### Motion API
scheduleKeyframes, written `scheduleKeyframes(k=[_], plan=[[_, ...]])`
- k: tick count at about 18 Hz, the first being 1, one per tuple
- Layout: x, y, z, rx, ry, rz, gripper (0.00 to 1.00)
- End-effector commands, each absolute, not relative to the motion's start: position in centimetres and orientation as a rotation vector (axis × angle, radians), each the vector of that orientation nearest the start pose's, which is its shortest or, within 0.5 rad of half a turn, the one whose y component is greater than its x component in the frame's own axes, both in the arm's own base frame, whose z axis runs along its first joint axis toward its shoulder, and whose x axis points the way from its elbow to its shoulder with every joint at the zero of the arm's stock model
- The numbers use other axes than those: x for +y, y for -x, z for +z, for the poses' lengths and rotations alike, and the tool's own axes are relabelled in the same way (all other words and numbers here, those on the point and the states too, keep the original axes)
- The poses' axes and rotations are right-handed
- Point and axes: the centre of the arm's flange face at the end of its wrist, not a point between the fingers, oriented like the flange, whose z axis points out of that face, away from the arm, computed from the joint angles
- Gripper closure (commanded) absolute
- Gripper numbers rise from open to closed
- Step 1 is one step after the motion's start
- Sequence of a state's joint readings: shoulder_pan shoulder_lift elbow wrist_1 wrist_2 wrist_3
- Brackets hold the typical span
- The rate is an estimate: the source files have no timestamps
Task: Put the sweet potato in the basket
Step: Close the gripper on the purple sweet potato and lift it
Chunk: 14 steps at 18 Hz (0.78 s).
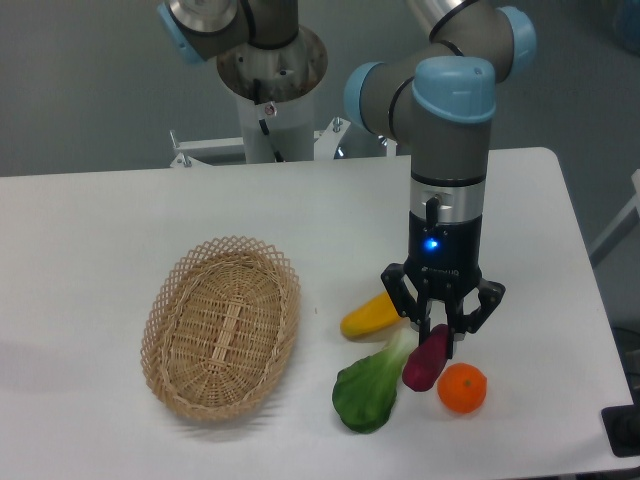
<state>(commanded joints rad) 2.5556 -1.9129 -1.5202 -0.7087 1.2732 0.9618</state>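
Fixed camera view: at lower right of the frame the gripper [438, 331] stands with fingers spread around the upper end of the sweet potato [426, 358], which lies on the table [90, 230] between a green vegetable [368, 392] and an orange fruit [462, 388], well apart from the basket [222, 327] at lower left.

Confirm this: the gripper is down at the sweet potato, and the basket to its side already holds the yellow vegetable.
Not quite. The camera view shows the basket holding nothing; the yellow vegetable lies on the table beside the gripper. The gripper is indeed down at the sweet potato.
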Motion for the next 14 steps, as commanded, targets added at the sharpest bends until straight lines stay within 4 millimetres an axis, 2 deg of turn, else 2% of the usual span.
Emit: scheduleKeyframes(k=[5, 9, 14], plan=[[49.5, 44.6, 42.5, 0.086, 2.556, 0.397, 0.81], [48.5, 42.4, 41.2, 0.096, 2.580, 0.364, 0.81], [49.3, 36.6, 39.4, 0.164, 2.633, 0.330, 0.81]])
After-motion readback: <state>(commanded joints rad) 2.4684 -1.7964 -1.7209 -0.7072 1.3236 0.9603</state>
